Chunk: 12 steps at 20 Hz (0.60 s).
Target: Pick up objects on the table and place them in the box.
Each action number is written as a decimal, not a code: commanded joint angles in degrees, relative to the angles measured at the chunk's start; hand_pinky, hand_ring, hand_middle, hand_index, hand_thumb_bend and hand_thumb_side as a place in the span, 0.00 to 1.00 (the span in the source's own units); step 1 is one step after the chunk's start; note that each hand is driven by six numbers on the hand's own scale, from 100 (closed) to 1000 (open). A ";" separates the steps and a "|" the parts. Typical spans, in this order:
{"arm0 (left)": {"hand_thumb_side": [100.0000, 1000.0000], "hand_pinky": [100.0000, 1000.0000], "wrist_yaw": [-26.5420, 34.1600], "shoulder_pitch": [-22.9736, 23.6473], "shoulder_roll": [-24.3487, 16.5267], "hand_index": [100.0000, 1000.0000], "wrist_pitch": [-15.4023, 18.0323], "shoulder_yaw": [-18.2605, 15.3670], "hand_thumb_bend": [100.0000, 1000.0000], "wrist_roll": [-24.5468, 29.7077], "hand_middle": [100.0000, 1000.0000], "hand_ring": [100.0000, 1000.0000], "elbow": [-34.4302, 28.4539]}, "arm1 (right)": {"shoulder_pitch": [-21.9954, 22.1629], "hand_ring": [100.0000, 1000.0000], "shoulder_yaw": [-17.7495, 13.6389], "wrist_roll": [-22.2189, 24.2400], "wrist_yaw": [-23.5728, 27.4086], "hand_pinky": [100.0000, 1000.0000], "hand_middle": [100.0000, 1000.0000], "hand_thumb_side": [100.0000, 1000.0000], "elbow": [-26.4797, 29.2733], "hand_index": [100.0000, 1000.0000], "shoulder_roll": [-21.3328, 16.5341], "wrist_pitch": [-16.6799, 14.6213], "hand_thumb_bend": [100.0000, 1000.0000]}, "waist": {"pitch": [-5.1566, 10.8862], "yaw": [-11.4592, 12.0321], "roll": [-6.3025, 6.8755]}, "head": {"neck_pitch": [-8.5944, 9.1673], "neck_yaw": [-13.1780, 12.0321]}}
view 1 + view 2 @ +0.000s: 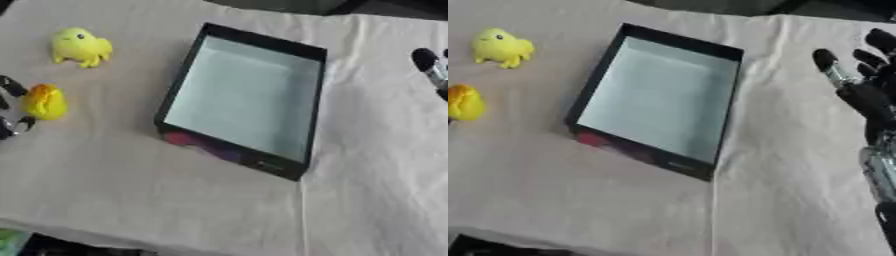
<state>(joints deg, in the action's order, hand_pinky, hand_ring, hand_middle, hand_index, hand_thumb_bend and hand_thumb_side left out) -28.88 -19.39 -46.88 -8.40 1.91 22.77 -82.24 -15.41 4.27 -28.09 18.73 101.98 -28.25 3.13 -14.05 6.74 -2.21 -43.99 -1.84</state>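
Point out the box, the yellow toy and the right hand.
box (186,80), left eye view, left wall.
yellow toy (80,46), left eye view, body.
right hand (868,100), right eye view, palm.

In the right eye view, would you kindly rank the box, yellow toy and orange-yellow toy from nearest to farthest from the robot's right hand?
From the right hand, at the right edge:
1. Box, centre.
2. Yellow toy, far left, upper.
3. Orange-yellow toy, left edge.
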 commanded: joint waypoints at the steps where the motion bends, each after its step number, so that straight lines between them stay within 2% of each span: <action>1: 0.00 0.64 -1.71 -1.23 -1.06 0.60 0.48 0.21 0.21 -0.35 0.61 0.54 0.17 | -0.67 0.82 -0.28 0.30 0.31 0.91 0.83 0.19 0.44 0.82 -0.66 -0.23 0.71 | 0.58 -0.15 0.28 | -0.13 -0.19; 3: 0.00 0.61 -4.46 -1.58 -1.08 0.54 0.75 0.50 0.20 -2.21 0.57 0.51 -0.18 | -0.64 0.82 -0.29 0.32 0.40 0.91 0.83 0.19 0.43 0.82 -0.65 -0.25 0.71 | 0.55 -0.17 0.26 | -0.13 -0.29; 6: 0.00 0.58 -8.54 -1.79 -0.75 0.56 0.82 1.14 0.15 -5.41 0.47 0.48 -0.88 | -0.66 0.82 -0.28 0.36 0.57 0.91 0.83 0.19 0.42 0.82 -0.61 -0.29 0.71 | 0.48 -0.22 0.20 | -0.13 -0.35; 12: 0.00 0.56 -8.68 -1.91 -1.21 0.48 0.66 0.88 0.15 -8.33 0.43 0.46 -5.79 | -0.56 0.82 -0.26 0.43 0.65 0.91 0.83 0.19 0.34 0.82 -0.64 -0.29 0.71 | 0.55 -0.27 0.19 | -0.13 0.16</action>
<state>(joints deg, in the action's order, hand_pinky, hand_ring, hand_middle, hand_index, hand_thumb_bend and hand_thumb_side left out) -37.46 -20.42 -46.26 -7.69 3.38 15.29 -86.12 -15.44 4.28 -27.84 18.96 101.86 -27.98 2.94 -14.19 6.56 -2.26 -43.99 -1.85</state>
